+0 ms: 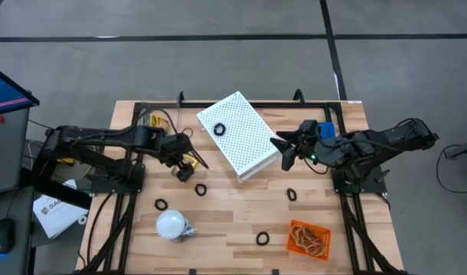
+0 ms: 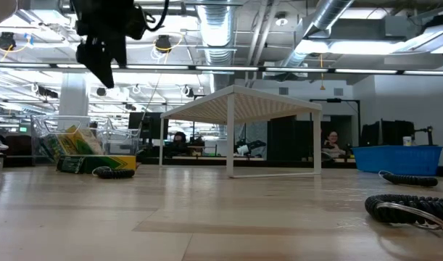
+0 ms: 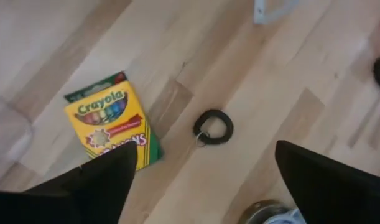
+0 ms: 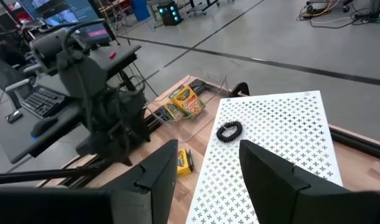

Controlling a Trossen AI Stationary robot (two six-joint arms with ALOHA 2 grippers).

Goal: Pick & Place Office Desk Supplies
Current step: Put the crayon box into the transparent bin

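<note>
Left claw (image 1: 189, 163) hangs above the desk (image 1: 241, 210) at about 9 o'clock of the white box (image 1: 238, 136), fingers spread wide, holding nothing. Crayon box (image 3: 113, 119) lies flat on the desk right under it, a black ring (image 3: 213, 127) just beside. Crayon box looks light and stiff, cardboard, edges crushable; best pinched across its short width at the middle. More crayon boxes sit in a clear bin (image 1: 160, 118) at 11 o'clock of the left claw. Black rings scatter over the desk, one (image 1: 219, 128) on top of the white box; light, thin, likely to slip, so pinch across the rim. Rubber bands (image 1: 308, 239) in a heap at 5 o'clock of the desk; soft, tangly, grab the clump. Right claw (image 1: 283, 150) waits at 3 o'clock of the white box, fingers parted, empty.
</note>
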